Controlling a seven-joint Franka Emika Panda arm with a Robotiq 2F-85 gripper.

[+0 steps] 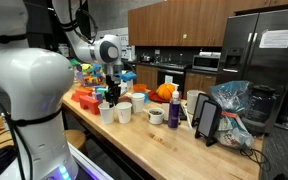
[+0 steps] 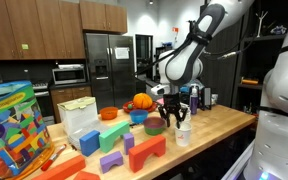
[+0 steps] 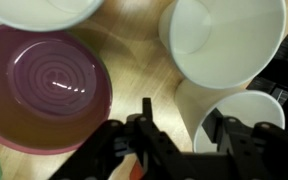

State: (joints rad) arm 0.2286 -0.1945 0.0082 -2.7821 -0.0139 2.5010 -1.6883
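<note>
end effector straddling a cup rim beside the purple bowl

the step in hand looks like a grasp on the white cup (image 3: 252, 105), which stands on the counter (image 3: 149, 60) just beside the purple bowl (image 3: 44, 90). the end effector (image 3: 181, 135) is part open, one finger inside the cup, one outside, not yet pinching the wall. the next move calls for a firm pinch on the thin rim and a straight lift, clear of the second cup (image 3: 229, 40) farther along beside the bowl. above the bowl the arm (image 1: 89, 42) arches over, wrist pointing straight down.
</note>
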